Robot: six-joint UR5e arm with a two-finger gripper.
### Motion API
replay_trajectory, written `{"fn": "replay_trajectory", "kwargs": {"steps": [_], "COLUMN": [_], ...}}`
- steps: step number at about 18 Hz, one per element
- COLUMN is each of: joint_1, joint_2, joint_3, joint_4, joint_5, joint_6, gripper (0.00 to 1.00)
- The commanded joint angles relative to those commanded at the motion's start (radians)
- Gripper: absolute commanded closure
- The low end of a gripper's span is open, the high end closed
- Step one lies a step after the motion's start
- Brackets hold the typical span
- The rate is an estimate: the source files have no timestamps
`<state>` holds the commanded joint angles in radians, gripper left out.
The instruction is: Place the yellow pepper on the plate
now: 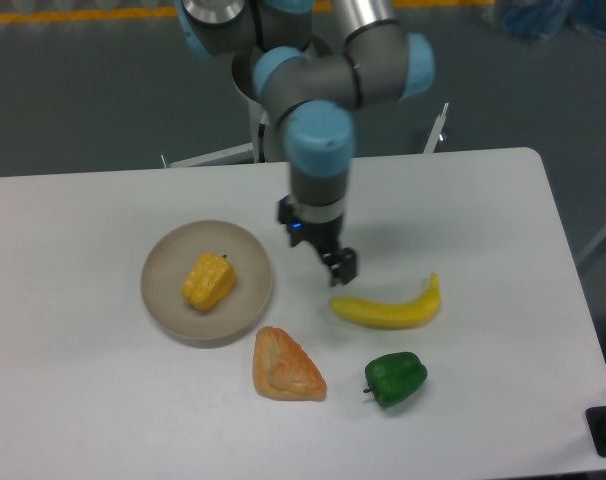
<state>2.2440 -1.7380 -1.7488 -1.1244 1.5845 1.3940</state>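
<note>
Yellow pepper (208, 282) sits on the plate (165, 307); your gripper (333, 262) looks released, empty — mind the banana (387, 309) just below it.

Silver-grey tubular arm (328, 75) with light-blue joint caps and a black claw (338, 265).

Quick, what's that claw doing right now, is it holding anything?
Claw: holding nothing, hanging above the table beside the plate; it is open. The yellow pepper lies on the plate.

Gripper (335, 266) jaws open, seen end-on; arm (313, 60) cut off at top edge.
</note>
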Motion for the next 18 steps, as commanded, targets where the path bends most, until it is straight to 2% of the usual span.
{"fn": "replay_trajectory", "kwargs": {"steps": [2, 6, 10, 18], "joint_1": [0.057, 0.117, 0.125, 0.121], "joint_2": [0.0, -0.011, -0.047, -0.074], "joint_3": [0.0, 0.017, 0.049, 0.072], "joint_4": [0.0, 0.002, -0.002, -0.008], "joint_5": [0.003, 0.003, 0.005, 0.005], "joint_6": [0.075, 0.157, 0.158, 0.157], "gripper": [0.0, 0.0, 0.0, 0.0]}}
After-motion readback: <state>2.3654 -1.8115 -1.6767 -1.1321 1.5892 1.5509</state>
